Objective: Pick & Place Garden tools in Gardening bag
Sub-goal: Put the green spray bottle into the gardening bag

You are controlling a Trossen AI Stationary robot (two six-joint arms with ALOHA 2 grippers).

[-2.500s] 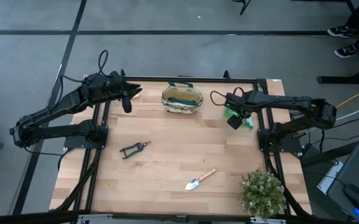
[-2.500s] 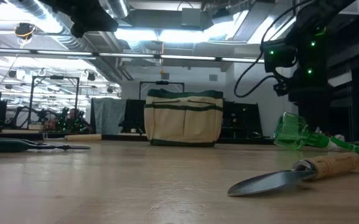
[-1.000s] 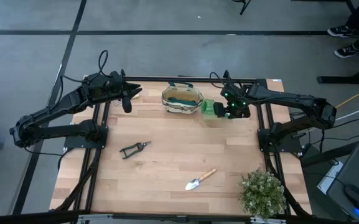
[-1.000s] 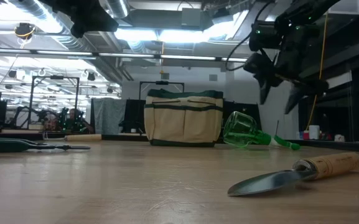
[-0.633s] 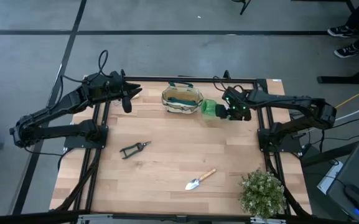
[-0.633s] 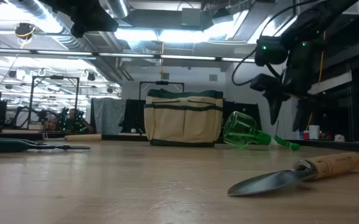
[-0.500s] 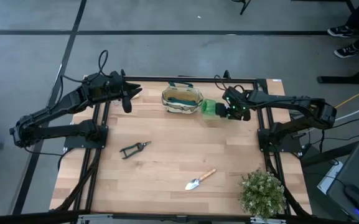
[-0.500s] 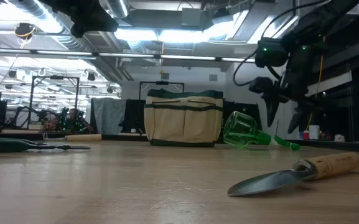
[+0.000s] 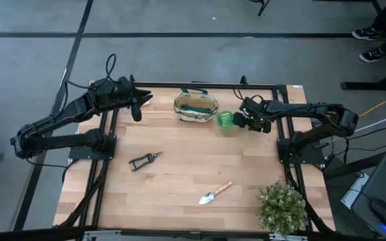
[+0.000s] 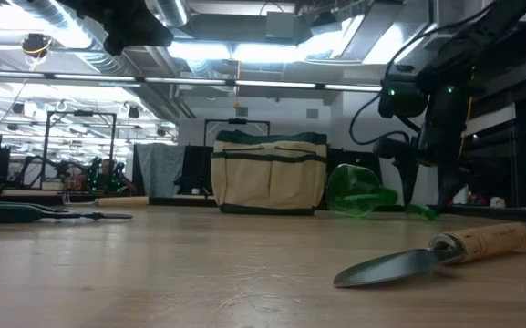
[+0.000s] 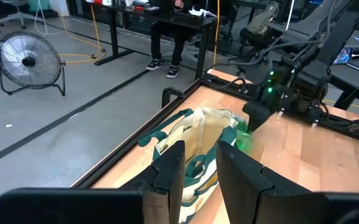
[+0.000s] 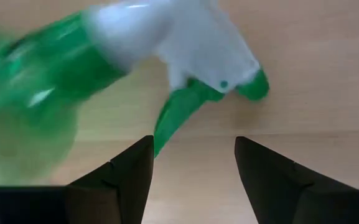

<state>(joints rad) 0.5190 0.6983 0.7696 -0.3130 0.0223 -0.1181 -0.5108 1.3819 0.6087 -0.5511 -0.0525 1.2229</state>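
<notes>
The translucent green spray bottle (image 9: 225, 120) lies on its side next to the cream gardening bag (image 9: 195, 107), which stands at the far middle of the table. My right gripper (image 12: 191, 168) points down just over the bottle's white head (image 12: 191, 37), open. The green trigger's tip (image 12: 160, 137) lies close to one finger. Black pruning shears (image 9: 144, 159) and the wood-handled trowel (image 9: 215, 193) lie flat on the table. My left gripper (image 11: 201, 168) waits raised at the far left, open and holding nothing. My right gripper comes down from above at the head end of the spray bottle. Bare wood shows between its fingers. The trigger's tip (image 12: 157, 144) lies right beside one finger (image 12: 126, 174), and I cannot tell whether they touch.
A bushy potted plant (image 9: 283, 207) stands at the near right corner. In the low view a wooden handle (image 10: 121, 200) lies far left, behind the shears (image 10: 44, 213). Bare wood lies between the bag, the shears and the trowel (image 10: 436, 255).
My right gripper has come down toward the bottle's head and rolled somewhat at the wrist. The spray bottle has shifted a little on the table next to the bag.
</notes>
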